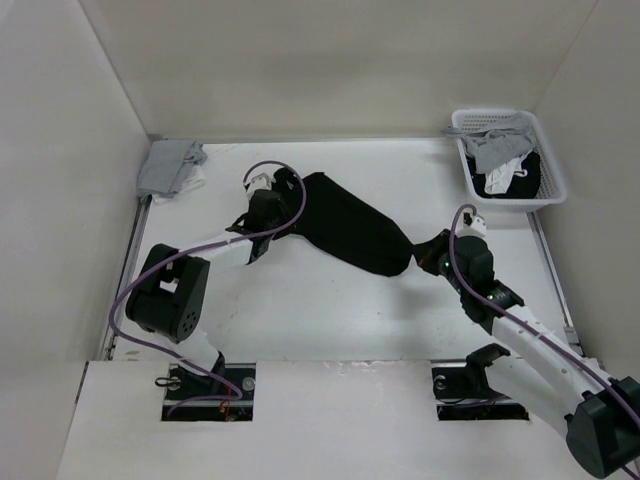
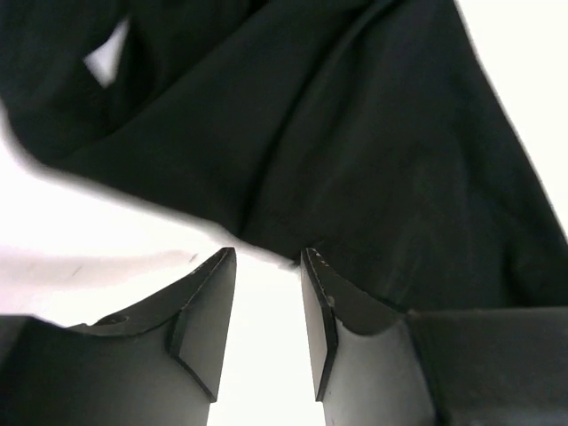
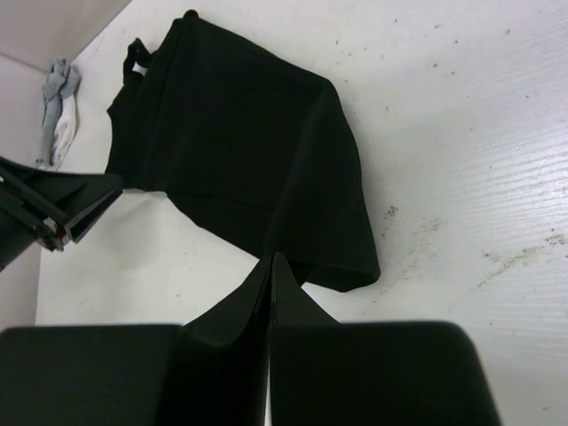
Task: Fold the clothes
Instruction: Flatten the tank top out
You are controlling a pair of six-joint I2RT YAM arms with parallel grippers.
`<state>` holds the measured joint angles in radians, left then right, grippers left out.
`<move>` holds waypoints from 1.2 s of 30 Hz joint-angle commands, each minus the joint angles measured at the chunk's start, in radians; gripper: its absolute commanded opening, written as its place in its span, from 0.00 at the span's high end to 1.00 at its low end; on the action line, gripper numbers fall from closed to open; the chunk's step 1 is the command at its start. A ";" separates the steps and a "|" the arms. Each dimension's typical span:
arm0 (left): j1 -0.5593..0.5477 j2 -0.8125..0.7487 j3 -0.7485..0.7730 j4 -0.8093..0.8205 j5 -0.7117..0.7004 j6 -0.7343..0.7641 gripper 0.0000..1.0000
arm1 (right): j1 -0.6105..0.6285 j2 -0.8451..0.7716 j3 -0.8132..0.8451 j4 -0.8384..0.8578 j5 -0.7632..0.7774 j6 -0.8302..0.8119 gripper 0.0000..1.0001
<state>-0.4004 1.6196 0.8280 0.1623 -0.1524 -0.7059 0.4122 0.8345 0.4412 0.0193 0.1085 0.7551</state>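
Top, room: plain pale walls (image 1: 330, 60) close in the white tabletop (image 1: 330, 320) on three sides; a grey bundle (image 1: 170, 165) lies in the far left corner; a white basket (image 1: 497, 113) of clothes stands in the far right corner
Top, shirt: the black shirt (image 1: 355, 228) lies mid-tabletop as a slanting band; the left tool (image 1: 283, 190) is at its far left end, the right tool (image 1: 432, 250) at its near right end
Left wrist, tool: the left tool (image 2: 266, 257) has its jaws apart with only bare tabletop (image 2: 80, 222) between them; the shirt (image 2: 337, 133) has its edge just past the tips
Right wrist, tool: the right tool (image 3: 271, 262) is closed tight, tips at the near hem of the shirt (image 3: 240, 133); I cannot tell if fabric is pinched
Right wrist, surface: the tabletop (image 3: 461, 133) is scuffed and speckled; the bundle (image 3: 58, 106) lies by the wall (image 3: 53, 22)
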 commanded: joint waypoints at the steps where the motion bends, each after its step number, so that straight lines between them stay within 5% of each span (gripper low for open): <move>1: -0.007 0.023 0.083 0.095 0.034 0.039 0.66 | 0.010 0.012 -0.001 0.071 0.003 -0.019 1.00; 22: 0.002 0.151 0.119 0.075 0.001 0.071 0.73 | 0.010 0.029 0.002 0.085 -0.012 -0.026 1.00; 26: 0.007 0.143 0.102 0.068 -0.006 0.063 0.83 | 0.010 0.023 0.002 0.087 -0.012 -0.026 1.00; 36: -0.021 -0.133 0.048 -0.016 -0.039 0.005 0.99 | 0.013 -0.067 0.043 0.021 0.002 -0.026 1.00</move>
<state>-0.4057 1.6432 0.8829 0.1452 -0.1673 -0.6777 0.4141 0.8257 0.4416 0.0292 0.1036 0.7399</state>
